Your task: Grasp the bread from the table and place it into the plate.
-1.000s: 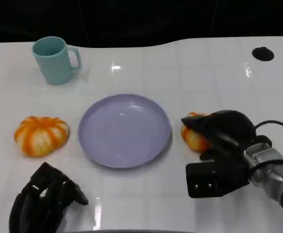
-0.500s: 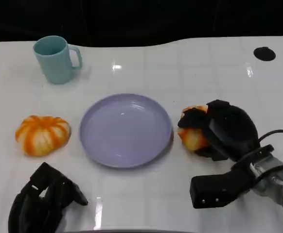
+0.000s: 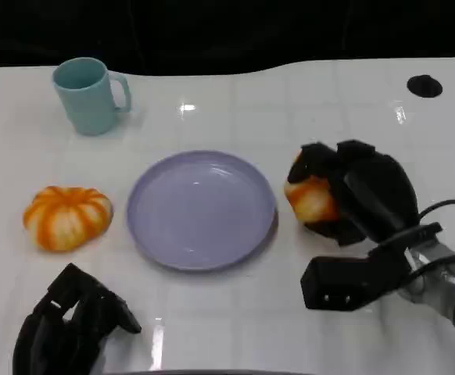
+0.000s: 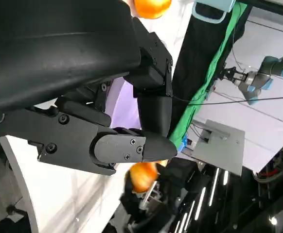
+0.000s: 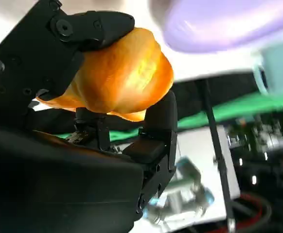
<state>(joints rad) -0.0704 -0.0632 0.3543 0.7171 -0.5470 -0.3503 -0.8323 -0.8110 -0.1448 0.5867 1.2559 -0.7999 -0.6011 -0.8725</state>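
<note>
Right hand (image 3: 352, 195) closed around bread (image 3: 312, 199), gripping it just right of plate (image 3: 202, 209), fingers wrapping its top and sides.

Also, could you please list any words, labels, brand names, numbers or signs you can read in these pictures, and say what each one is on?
None can be read.
The teal mug, purple plate, bread in the right hand, and the striped orange piece are all plain.
The left hand bears no marking.
Background equipment in the wrist views is too blurred to read.

Teal mug (image 3: 91, 95), seemingly a pumpkin (image 3: 67, 216)
</note>
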